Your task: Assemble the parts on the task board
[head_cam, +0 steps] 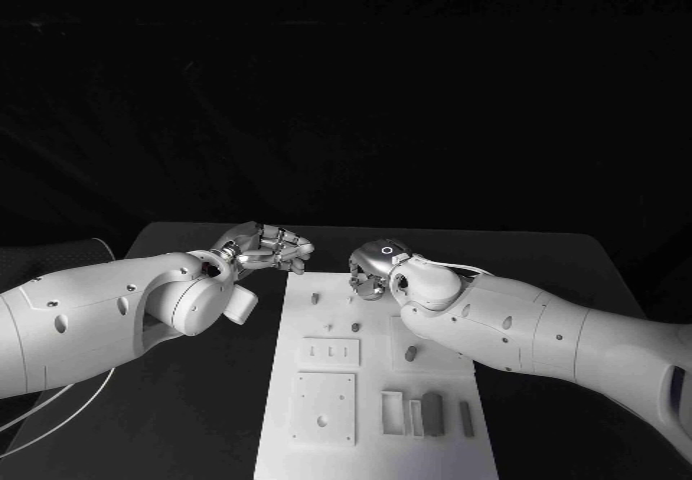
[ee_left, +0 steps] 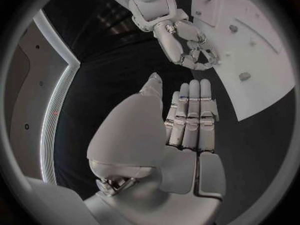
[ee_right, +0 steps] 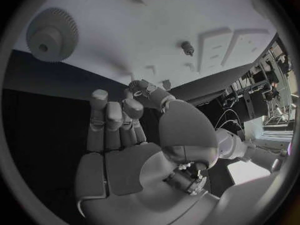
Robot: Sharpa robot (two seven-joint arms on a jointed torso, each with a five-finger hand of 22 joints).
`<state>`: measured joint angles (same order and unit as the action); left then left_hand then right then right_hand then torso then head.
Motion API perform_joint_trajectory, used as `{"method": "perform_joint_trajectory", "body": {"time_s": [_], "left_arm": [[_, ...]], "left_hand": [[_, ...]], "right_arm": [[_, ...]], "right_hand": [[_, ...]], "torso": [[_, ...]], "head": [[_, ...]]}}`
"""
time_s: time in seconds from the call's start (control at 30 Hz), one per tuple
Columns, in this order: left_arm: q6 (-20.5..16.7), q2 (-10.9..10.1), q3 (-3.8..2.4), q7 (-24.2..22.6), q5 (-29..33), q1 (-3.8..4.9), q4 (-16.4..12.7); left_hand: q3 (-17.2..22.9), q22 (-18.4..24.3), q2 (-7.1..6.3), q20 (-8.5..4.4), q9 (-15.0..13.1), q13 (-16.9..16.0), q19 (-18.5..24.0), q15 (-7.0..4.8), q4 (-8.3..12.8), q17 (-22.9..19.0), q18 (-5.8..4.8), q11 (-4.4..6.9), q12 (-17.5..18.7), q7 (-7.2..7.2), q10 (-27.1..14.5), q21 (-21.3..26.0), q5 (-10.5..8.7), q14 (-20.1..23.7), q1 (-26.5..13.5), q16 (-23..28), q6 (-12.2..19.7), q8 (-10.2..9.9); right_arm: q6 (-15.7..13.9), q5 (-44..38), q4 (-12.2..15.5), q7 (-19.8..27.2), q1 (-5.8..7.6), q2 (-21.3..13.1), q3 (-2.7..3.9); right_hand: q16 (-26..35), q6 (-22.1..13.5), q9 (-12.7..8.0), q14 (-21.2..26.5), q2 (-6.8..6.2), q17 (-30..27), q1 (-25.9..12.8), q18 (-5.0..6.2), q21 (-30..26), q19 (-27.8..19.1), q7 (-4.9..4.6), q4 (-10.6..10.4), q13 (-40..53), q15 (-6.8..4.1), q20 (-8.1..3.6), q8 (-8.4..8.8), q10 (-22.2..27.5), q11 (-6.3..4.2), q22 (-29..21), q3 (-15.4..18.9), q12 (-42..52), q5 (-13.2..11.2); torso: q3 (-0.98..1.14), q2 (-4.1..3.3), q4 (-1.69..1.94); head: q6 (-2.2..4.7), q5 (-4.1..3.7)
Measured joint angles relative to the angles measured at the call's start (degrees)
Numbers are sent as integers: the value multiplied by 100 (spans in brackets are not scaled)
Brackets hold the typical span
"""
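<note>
The white task board [head_cam: 320,445] lies in the middle of the black table, with small grey pegs [head_cam: 411,352] standing on it. My right hand [head_cam: 378,265] hovers over the board's far end with its fingers curled and their tips close together [ee_left: 201,61]. Whether they pinch anything is hidden. A grey gear [ee_right: 53,34] lies on the board [ee_right: 125,30] near its edge, beyond my right hand [ee_right: 119,135]. A peg [ee_right: 187,47] stands further along. My left hand [head_cam: 267,245] is off the board's far left corner, over bare table. Its fingers [ee_left: 190,117] are partly curled, side by side, holding nothing.
Two square raised plates [head_cam: 325,405] sit on the board's near left, and several upright slots [head_cam: 426,412] on its near right. A further peg [ee_left: 244,76] stands near the board's edge [ee_left: 262,100]. Black table [head_cam: 202,400] runs along both sides of the board.
</note>
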<state>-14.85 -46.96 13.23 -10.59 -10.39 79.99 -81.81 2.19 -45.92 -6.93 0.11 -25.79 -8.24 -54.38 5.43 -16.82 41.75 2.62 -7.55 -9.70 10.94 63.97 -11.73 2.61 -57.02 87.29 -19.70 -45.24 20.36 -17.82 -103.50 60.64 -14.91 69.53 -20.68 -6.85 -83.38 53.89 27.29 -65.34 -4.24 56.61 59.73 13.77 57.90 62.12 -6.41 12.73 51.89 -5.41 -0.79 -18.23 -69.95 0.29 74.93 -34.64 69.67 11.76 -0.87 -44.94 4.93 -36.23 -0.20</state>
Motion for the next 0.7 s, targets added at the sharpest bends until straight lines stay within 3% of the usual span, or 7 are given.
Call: {"method": "perform_joint_trajectory", "body": {"time_s": [0.23, 0.7], "left_arm": [[8, 27, -1, 5, -1, 0, 28], [24, 32, 0, 12, -2, 0, 47]], "left_hand": [[15, 0, 0, 0, 0, -5, 0, 0, 15, 5, 0, 0, 0, 0, 0, 0, 0, 0, 0, 0, 0, 0], [15, 0, 0, 0, 0, -4, 0, 0, 15, 10, -1, 0, 21, 0, 0, 0, 0, 0, 0, 0, 0, -22]], "right_arm": [[29, -1, 115, -31, -6, -12, -3], [57, -7, 93, -92, -6, -13, -6]], "right_hand": [[0, 5, -1, -2, 0, -6, 0, 0, 0, 1, -5, 0, 0, -1, 1, 2, 0, 0, 0, 0, 0, 0], [0, 6, 7, -31, 0, -11, 0, 0, 0, 27, -6, 0, -4, -7, -6, 16, -10, -10, 0, 0, 0, 0]], "torso": [[0, 0, -10], [1, 3, -16]], "head": [[-16, 16], [-24, 13]]}}
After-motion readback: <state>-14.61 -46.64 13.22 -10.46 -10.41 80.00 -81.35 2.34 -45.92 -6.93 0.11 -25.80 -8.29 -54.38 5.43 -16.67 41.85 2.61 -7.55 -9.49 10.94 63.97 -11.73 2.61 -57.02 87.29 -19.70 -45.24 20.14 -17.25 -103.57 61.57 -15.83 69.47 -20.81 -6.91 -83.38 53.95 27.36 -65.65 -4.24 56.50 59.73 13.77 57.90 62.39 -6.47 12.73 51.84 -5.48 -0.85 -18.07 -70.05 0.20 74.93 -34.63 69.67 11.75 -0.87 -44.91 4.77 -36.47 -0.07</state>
